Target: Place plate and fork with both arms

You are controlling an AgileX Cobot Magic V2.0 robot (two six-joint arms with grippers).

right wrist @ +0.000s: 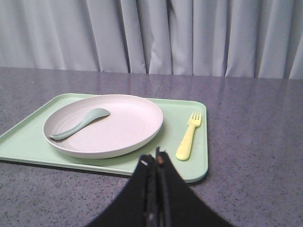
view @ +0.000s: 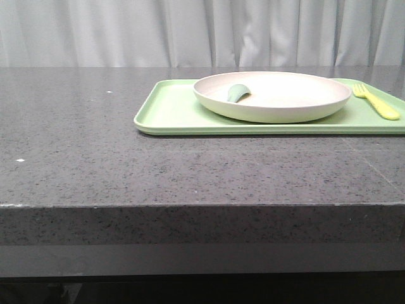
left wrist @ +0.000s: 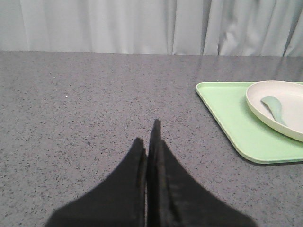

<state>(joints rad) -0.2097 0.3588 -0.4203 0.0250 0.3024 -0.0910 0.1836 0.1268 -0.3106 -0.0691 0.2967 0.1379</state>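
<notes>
The plate (view: pixel 272 96) sits on a light green tray (view: pixel 171 111) toward the right of the dark stone table (view: pixel 95 158), and the fork (view: pixel 376 101) lies on the same tray just beside the plate's right rim, tines pointing away from the robot and apart from the plate. A grey-green spoon (view: pixel 237 92) rests inside the plate, near its left side. Neither arm shows in the front view, so both are evidently held back off the work area. The left gripper (left wrist: pixel 150 156) hovers over bare table well to the left of the tray, its 2 fingers pressed together with nothing between them. The right gripper (right wrist: pixel 156 165) is likewise closed and empty, poised just short of the tray's near edge, roughly between the plate and the fork. That layout suits a split of labour: the fork lies on the right arm's side and the plate's left rim faces the left arm, so each arm probably has 1 item within easy reach. Judging from this, the plate and fork are already in place and the task looks to be finished. Both claws would have to open before anything can be taken. The fork is thin and flat on the tray, so pinching it would likely need a low, careful approach; the shallow plate offers only its raised rim to grip, and the loose spoon could slide if the plate tilts.
</notes>
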